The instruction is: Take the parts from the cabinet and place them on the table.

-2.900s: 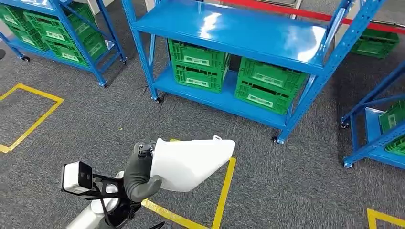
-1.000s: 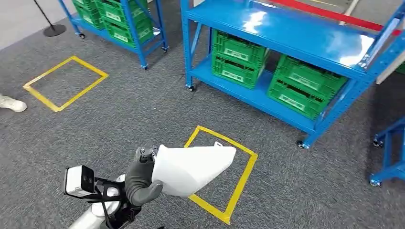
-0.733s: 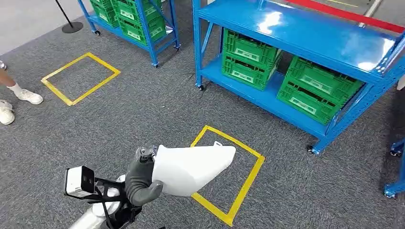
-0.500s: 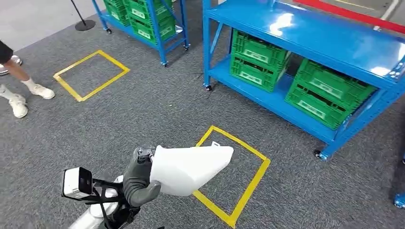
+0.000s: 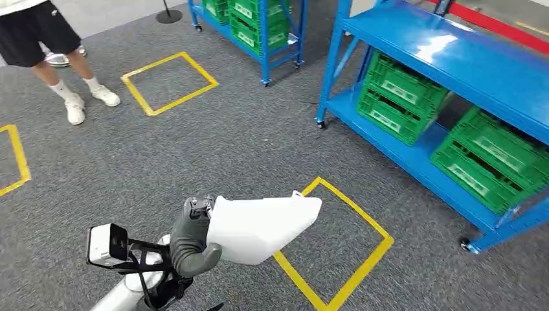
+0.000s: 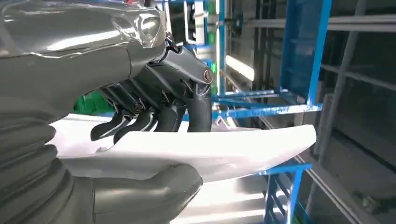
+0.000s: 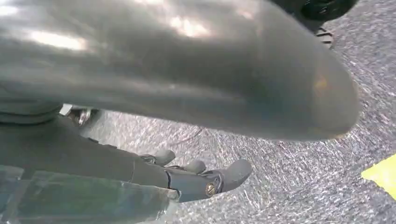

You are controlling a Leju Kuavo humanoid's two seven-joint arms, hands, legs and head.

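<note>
A white, flat, tapering plastic part (image 5: pixel 262 220) is held low in the head view, over grey carpet. My left hand (image 5: pixel 191 236) grips its wide end, thumb on the near side and fingers behind it. The left wrist view shows the same hold: dark fingers (image 6: pixel 154 112) lie on the white part (image 6: pixel 233 149) and the thumb presses from the other side. My right hand (image 7: pixel 187 175) hangs above the carpet with its fingers stretched out and nothing in it. The blue cabinet rack (image 5: pixel 453 58) stands to the right, with green crates (image 5: pixel 401 97) on its lower shelf.
A yellow tape square (image 5: pixel 382 243) marks the carpet under the part's tip, and another (image 5: pixel 169 83) lies farther off. A second blue rack with green crates (image 5: pixel 259 19) stands at the back. A person in black shorts (image 5: pixel 45 45) stands at the far left.
The whole picture has shifted as the camera turned: the racks slid right and a person came into view at the left. My left hand holds the white part just as before.
</note>
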